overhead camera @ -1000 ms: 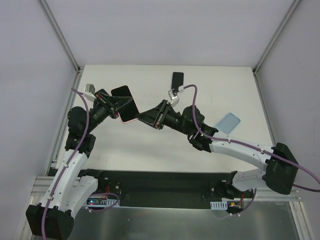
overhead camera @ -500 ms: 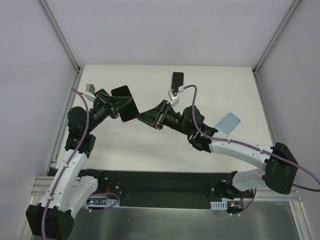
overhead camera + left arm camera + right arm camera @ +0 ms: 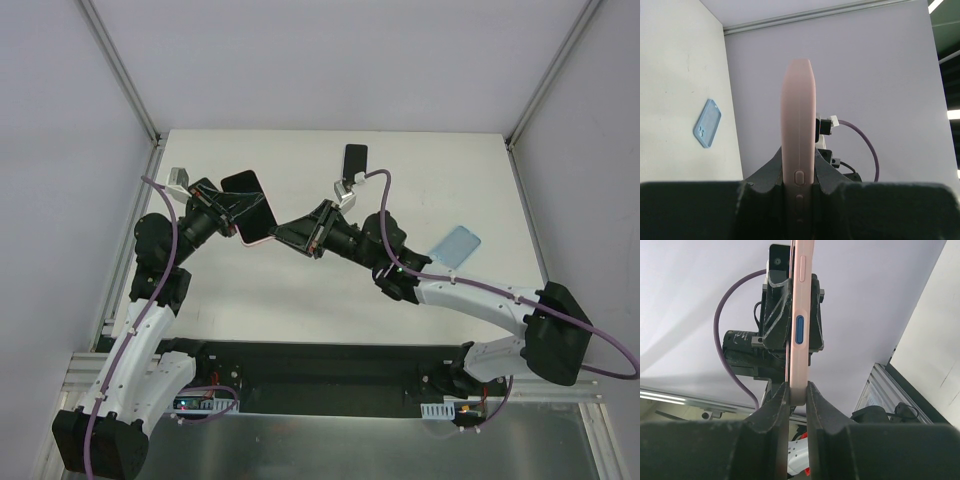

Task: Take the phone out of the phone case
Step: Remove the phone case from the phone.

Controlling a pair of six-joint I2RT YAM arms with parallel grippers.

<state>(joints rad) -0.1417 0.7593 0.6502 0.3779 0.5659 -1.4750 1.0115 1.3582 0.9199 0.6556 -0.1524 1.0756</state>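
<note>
A phone with a black screen (image 3: 247, 196) sits in a pink phone case (image 3: 256, 239) and is held up off the table, screen facing up and away. My left gripper (image 3: 226, 214) is shut on the phone's flat faces; in the left wrist view the case edge (image 3: 798, 120) stands upright between the fingers, its side buttons showing. My right gripper (image 3: 283, 233) meets it from the right. In the right wrist view both fingers press on the case's near end (image 3: 800, 330), pinching it at the right gripper (image 3: 798, 391).
A light blue case (image 3: 456, 245) lies flat on the white table at the right, also seen in the left wrist view as the blue case (image 3: 707, 123). A small black phone (image 3: 355, 158) lies near the back edge. Grey walls enclose the table.
The right gripper's jaws have closed in onto the end of the pink case. Both arms and the phone have shifted only slightly.
</note>
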